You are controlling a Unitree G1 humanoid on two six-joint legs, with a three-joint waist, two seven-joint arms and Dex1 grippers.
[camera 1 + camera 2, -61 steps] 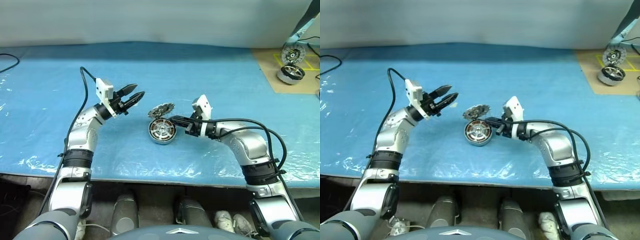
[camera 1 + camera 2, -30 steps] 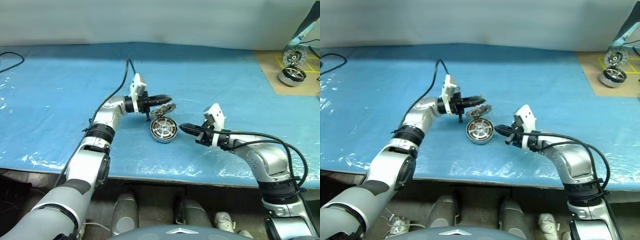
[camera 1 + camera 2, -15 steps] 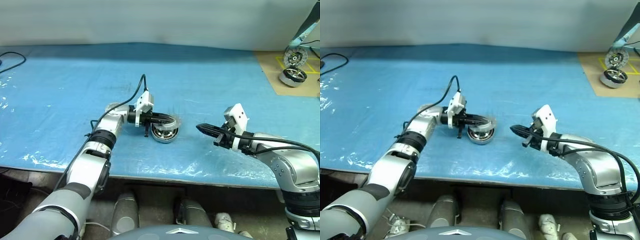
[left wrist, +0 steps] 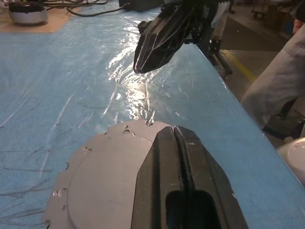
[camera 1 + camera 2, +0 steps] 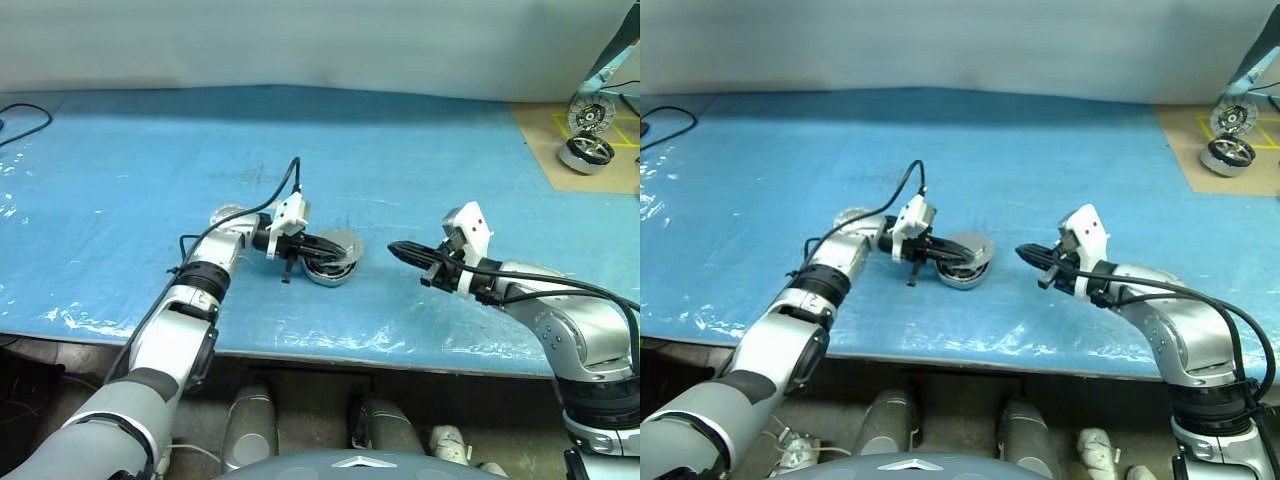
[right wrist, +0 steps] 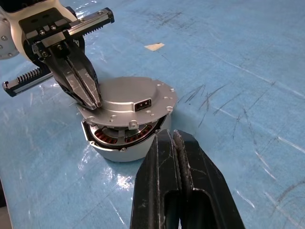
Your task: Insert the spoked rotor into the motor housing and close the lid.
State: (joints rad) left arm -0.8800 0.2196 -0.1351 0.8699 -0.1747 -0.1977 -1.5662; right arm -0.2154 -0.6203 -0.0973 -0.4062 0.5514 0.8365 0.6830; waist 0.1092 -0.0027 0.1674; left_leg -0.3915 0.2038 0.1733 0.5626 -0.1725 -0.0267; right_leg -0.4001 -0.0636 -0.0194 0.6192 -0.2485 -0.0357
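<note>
The motor housing point(image 6: 125, 143) sits near the middle of the blue-covered counter point(image 5: 120, 160), its copper windings showing in a gap under the lid point(image 6: 126, 102), which lies tilted on top, not fully seated. The left gripper point(image 6: 88, 93), jaws pressed together and holding nothing, rests its tips on the lid from the housing's 9 o'clock side. The right gripper point(image 5: 400, 250), jaws likewise closed and empty, hangs apart at 3 o'clock, pointing toward the housing. Another motor point(image 5: 583, 148) lies far off at 2 o'clock.
</note>
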